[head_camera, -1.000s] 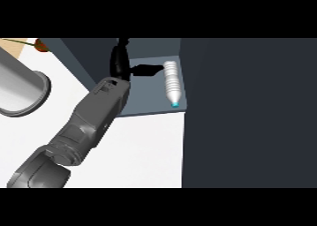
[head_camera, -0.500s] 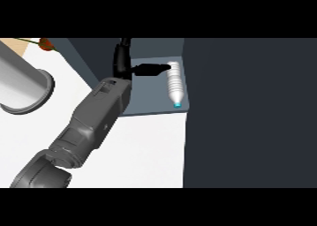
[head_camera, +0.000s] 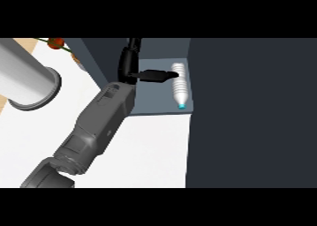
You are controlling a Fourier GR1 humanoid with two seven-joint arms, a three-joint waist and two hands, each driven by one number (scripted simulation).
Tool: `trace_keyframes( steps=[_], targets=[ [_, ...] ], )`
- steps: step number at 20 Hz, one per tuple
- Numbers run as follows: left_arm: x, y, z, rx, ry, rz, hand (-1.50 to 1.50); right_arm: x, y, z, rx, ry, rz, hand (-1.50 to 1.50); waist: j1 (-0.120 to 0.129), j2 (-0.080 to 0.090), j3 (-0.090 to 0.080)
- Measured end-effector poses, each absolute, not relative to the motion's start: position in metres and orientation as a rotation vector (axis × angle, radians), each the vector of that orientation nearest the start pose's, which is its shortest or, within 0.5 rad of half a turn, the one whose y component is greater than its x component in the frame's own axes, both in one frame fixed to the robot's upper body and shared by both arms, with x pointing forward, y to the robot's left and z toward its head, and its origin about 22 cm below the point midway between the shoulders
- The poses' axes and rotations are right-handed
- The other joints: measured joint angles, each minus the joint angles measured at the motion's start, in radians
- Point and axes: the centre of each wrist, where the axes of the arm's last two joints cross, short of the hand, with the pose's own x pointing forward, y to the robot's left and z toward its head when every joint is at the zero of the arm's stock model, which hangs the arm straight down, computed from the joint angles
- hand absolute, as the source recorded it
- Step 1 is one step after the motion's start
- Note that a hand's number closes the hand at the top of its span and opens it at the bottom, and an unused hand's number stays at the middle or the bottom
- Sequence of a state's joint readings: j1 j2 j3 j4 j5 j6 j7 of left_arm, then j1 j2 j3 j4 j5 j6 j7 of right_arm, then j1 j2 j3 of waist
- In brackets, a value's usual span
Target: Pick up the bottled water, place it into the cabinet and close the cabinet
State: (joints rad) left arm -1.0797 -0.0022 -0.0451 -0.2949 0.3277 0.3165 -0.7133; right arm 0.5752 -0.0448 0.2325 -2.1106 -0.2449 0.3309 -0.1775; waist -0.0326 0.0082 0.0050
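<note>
Bottled water (head_camera: 179,86): laid inside cabinet (head_camera: 157,108), at three o'clock of released left hand (head_camera: 136,73); door closing outstanding

No text, label, brand, number or sign can be read anywhere in this view. The bottled water (head_camera: 180,86) carries no readable label, and the cabinet (head_camera: 252,110) surfaces are plain.

Clear plastic water bottle w/ blue cap (head_camera: 180,85) is lying on grey cabinet shelf (head_camera: 154,103), cap toward viewer. Black robot hand (head_camera: 148,75) is sitting just left of it. White counter (head_camera: 154,145) is lying in front; large grey cylinder (head_camera: 20,81) is standing far left.
</note>
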Motion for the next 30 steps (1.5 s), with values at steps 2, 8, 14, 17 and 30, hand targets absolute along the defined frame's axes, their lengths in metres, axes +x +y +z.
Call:
trace_keyframes(
  steps=[2,8,14,17,30],
  targets=[
    [0.426,0.095,0.038,-0.026,-1.972,-0.058,-1.50,0.110,-0.225,0.043,0.466,-1.773,0.009,-1.50,0.006,-0.001,0.000],
    [0.415,0.097,0.030,-0.120,-1.983,-0.065,-1.50,0.106,-0.226,0.043,0.441,-1.762,-0.009,-1.50,0.030,-0.011,0.000],
    [0.396,0.094,0.030,-0.263,-1.934,-0.035,-1.50,0.100,-0.219,0.045,0.430,-1.763,-0.018,-1.50,0.050,-0.018,-0.003],
    [0.381,0.094,0.028,-0.305,-1.921,-0.011,-1.50,0.096,-0.221,0.047,0.429,-1.759,-0.013,-1.50,0.060,-0.022,-0.002],
    [0.252,0.131,0.044,-0.405,-1.907,0.105,-1.50,0.095,-0.221,0.051,0.430,-1.764,0.068,-1.50,0.067,-0.022,-0.004]
  ],
)
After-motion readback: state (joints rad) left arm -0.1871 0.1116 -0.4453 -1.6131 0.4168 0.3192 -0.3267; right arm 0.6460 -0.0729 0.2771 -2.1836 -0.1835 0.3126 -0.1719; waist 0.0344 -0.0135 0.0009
